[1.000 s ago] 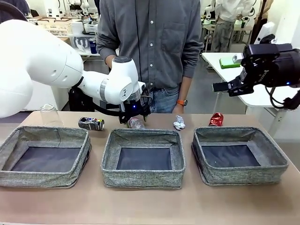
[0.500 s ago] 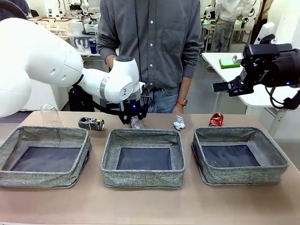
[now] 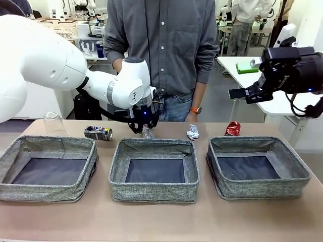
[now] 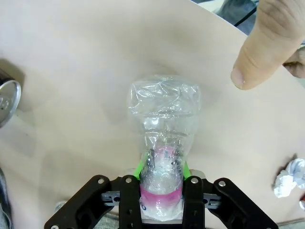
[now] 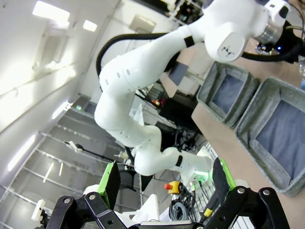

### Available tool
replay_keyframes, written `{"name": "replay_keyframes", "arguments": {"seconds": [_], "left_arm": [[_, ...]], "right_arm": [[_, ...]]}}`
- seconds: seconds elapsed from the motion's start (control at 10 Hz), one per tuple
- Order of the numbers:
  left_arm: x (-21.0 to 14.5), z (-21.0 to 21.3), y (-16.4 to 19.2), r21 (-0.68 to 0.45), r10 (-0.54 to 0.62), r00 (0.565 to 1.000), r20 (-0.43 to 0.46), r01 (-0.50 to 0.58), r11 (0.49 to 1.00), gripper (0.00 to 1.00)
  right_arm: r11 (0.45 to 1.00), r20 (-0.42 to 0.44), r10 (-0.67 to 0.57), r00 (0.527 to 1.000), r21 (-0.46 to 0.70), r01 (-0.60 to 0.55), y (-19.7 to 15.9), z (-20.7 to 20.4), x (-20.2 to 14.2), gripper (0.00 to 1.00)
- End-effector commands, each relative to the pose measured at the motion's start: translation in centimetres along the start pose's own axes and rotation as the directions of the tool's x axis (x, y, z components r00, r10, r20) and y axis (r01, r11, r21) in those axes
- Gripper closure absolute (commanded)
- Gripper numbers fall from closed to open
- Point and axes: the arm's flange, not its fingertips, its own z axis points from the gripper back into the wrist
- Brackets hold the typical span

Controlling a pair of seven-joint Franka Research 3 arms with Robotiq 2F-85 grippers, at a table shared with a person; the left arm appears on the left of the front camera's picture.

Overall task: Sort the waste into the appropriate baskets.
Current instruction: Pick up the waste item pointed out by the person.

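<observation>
The left gripper [image 4: 162, 183] is clamped tight on the bottle [image 4: 164, 119] at its pink label, with a green pad pressed to each side. The bottle is just behind the middle basket [image 3: 154, 146], on the person's side of the table. A person's finger [image 4: 259, 45] points down near it. The dark can [image 3: 98, 133] lies to its left, and the paper wad [image 3: 193, 133] and red can [image 3: 232, 128] to its right. The right gripper [image 3: 241, 94] hangs high, jaws wide apart and holding nothing.

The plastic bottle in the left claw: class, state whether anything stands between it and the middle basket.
Nothing visible does. The left claw is shut on the bottle just behind the middle basket; only its own far wall must be cleared. The dark can and paper wad lie aside.
</observation>
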Motion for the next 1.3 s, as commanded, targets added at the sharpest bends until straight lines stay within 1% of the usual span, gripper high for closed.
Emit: {"name": "replay_keyframes", "arguments": {"seconds": [0.0,0.1,0.2,0.3,0.4,0.5,0.6,0.7,0.8,0.9,1.0,1.1,1.2], "left_arm": [[-0.5,1.3,0.7,-0.084,0.104,0.994,-0.032,-0.107,0.991,0.76],[-0.6,2.5,0.3,-0.160,0.182,0.978,-0.107,-0.197,0.967,0.76],[-0.9,4.0,-0.5,-0.244,0.165,0.969,-0.184,-0.208,0.947,0.76],[-1.6,5.8,-1.8,-0.269,0.156,0.963,-0.220,-0.214,0.939,0.76],[-2.4,7.4,-2.7,-0.285,0.108,0.966,-0.235,-0.175,0.942,0.76],[-3.2,9.5,-3.2,-0.325,0.017,0.972,-0.236,-0.096,0.941,0.76],[-3.8,12.2,-2.8,-0.389,-0.094,0.963,-0.251,-0.012,0.921,0.76],[-4.5,15.5,-1.1,-0.458,-0.250,0.920,-0.303,0.090,0.885,0.76],[-5.2,18.2,1.1,-0.479,-0.331,0.890,-0.313,0.153,0.865,0.76],[-5.8,20.8,3.7,-0.472,-0.360,0.887,-0.291,0.194,0.860,0.76],[-6.6,23.2,5.4,-0.436,-0.351,0.903,-0.247,0.220,0.873,0.76],[-7.9,25.8,6.7,-0.369,-0.321,0.931,-0.174,0.240,0.898,0.76],[-9.5,28.7,7.1,-0.297,-0.316,0.941,-0.123,0.269,0.916,0.76]], "right_arm": [[0.999,0.014,0.027,1.000,0.023,-0.027,-0.1,-0.2,0.1,0.00],[0.999,0.014,0.027,1.000,0.023,-0.027,-0.1,-0.2,0.1,0.00],[0.999,0.014,0.027,1.000,0.023,-0.027,-0.1,-0.2,0.1,0.00],[0.999,0.014,0.027,1.000,0.023,-0.027,-0.1,-0.2,0.1,0.00],[0.999,0.014,0.027,1.000,0.023,-0.027,-0.1,-0.2,0.1,0.00],[0.999,0.014,0.027,1.000,0.023,-0.027,-0.1,-0.2,0.1,0.00],[0.999,0.014,0.027,1.000,0.023,-0.027,-0.1,-0.2,0.1,0.00],[0.999,0.014,0.027,1.000,0.023,-0.027,-0.1,-0.2,0.1,0.00],[0.999,0.014,0.027,1.000,0.023,-0.027,-0.1,-0.2,0.1,0.00],[0.999,0.014,0.027,1.000,0.023,-0.027,-0.1,-0.2,0.1,0.00],[0.999,0.014,0.027,1.000,0.023,-0.027,-0.1,-0.2,0.1,0.00],[0.999,0.014,0.027,1.000,0.023,-0.027,-0.1,-0.2,0.1,0.00],[0.999,0.014,0.027,1.000,0.023,-0.027,-0.1,-0.2,0.1,0.00]]}}
